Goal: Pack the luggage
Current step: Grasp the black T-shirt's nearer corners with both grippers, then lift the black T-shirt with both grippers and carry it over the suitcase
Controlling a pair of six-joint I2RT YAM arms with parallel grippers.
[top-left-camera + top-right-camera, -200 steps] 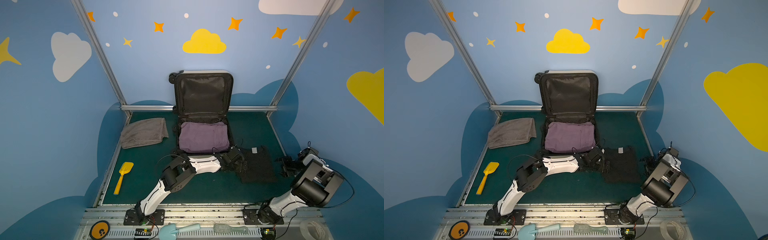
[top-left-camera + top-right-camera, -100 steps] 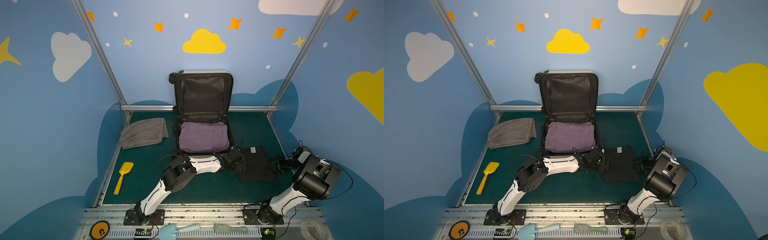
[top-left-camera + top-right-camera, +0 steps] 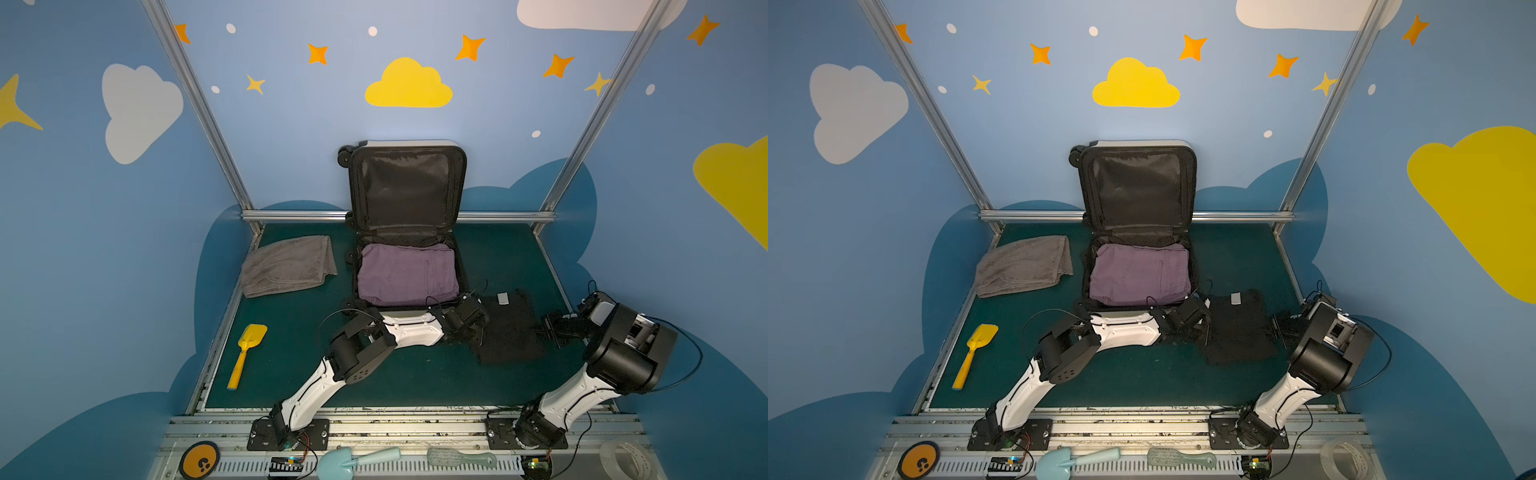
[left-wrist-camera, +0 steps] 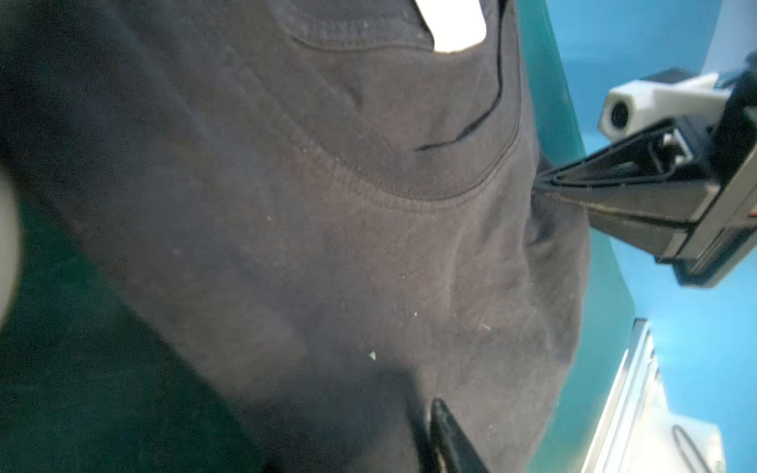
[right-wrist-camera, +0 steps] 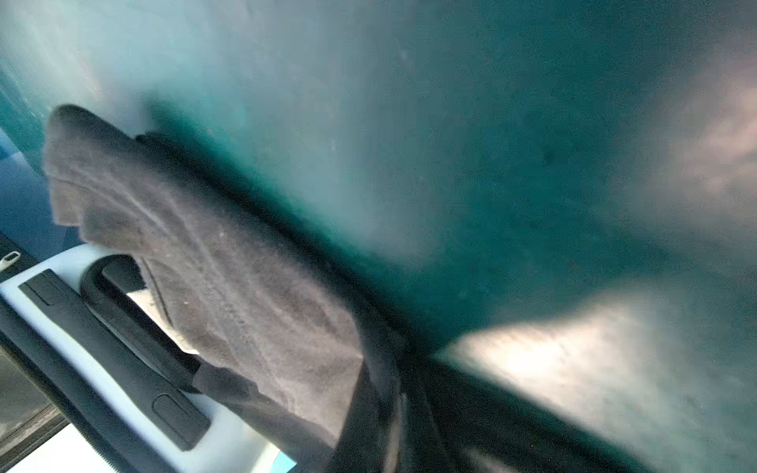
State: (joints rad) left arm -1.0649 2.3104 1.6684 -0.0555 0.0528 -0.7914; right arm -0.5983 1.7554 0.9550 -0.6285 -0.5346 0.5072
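The luggage lies open at the back of the mat, lid upright, with a folded purple garment inside. A black shirt lies flat to its right. My left gripper sits at the shirt's left edge. Only one finger shows, lying on the cloth. My right gripper is shut on the shirt's right edge. The luggage's white shell shows behind the shirt in the right wrist view.
A grey towel lies left of the luggage and a yellow shovel nearer the front left. On the front rail sit an orange disc, a blue shovel, a brush and a tape roll.
My right arm has moved slightly left at the shirt's right edge, and its jaws have shut on the cloth. The left arm has stayed at the shirt's left edge.
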